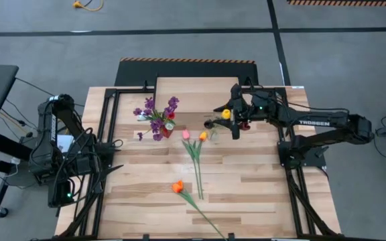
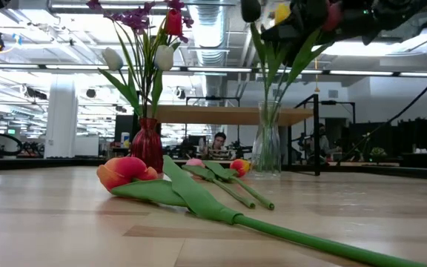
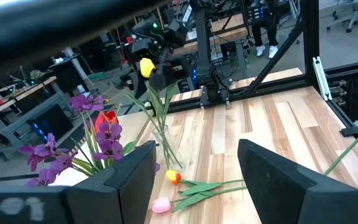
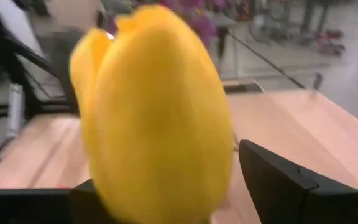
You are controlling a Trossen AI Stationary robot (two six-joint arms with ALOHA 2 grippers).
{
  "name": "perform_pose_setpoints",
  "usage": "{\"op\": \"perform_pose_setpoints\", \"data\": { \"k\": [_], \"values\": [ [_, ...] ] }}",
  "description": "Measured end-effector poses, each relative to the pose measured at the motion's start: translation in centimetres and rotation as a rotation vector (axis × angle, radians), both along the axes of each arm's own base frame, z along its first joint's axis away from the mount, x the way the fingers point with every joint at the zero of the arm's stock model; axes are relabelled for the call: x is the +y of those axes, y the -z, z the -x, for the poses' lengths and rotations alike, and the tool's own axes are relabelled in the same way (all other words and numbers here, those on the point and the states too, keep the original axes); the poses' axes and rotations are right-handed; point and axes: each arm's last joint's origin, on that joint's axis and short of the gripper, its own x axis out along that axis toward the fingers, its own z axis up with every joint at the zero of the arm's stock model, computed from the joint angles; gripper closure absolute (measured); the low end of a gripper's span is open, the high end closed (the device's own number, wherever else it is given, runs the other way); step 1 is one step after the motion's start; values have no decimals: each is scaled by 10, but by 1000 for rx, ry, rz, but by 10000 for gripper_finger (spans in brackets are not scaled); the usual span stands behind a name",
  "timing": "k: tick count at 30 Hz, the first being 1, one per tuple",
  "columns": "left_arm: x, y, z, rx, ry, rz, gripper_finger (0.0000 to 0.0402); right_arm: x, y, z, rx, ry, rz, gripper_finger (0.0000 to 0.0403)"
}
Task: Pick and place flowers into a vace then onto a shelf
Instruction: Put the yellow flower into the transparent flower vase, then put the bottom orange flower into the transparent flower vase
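Observation:
A yellow tulip point(image 3: 146, 66) stands with its stem in a clear glass vase point(image 2: 267, 148) at the table's far middle. My right gripper point(image 1: 234, 122) hovers open at the bloom point(image 4: 160, 118), which fills the space in front of its fingers. A red vase point(image 2: 147, 144) to the left holds purple sprigs and tulips point(image 1: 158, 117). Pink and orange tulips point(image 1: 194, 144) lie on the table, and an orange-red one point(image 1: 177, 187) lies nearer the front. The shelf point(image 1: 200, 90) stands at the far edge. My left gripper point(image 3: 194, 180) waits open at the table's left. My right gripper stands level at the yellow tulip's head point(image 4: 166, 137), with its fingers wide apart on either side. The bloom hides most of one finger, so I cannot tell whether any finger touches it. The stem reaches down into the clear vase.
Black frame rails point(image 1: 109, 134) run along both sides of the table. Bare planks point(image 1: 139, 194) lie at the near left. The orange-red tulip's long stem point(image 2: 310, 241) stretches across the near right. Beyond the table a person point(image 2: 218, 141) sits in the room.

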Motion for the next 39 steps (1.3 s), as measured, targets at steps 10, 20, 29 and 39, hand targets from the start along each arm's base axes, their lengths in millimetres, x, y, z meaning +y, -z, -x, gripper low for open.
{"op": "perform_pose_setpoints", "data": {
  "k": [10,20,29,39],
  "values": [
    [0,1,0,19,-4,47,182,-4,-25,-6,162,33,11,177],
    [-3,1,-1,44,4,82,182,0,-49,-1,279,27,-31,179],
    [-4,1,-1,31,3,80,182,12,-64,4,382,-17,-45,180],
    [-4,1,-1,25,2,78,182,16,-79,13,457,-3,-48,180]
  ]
}}
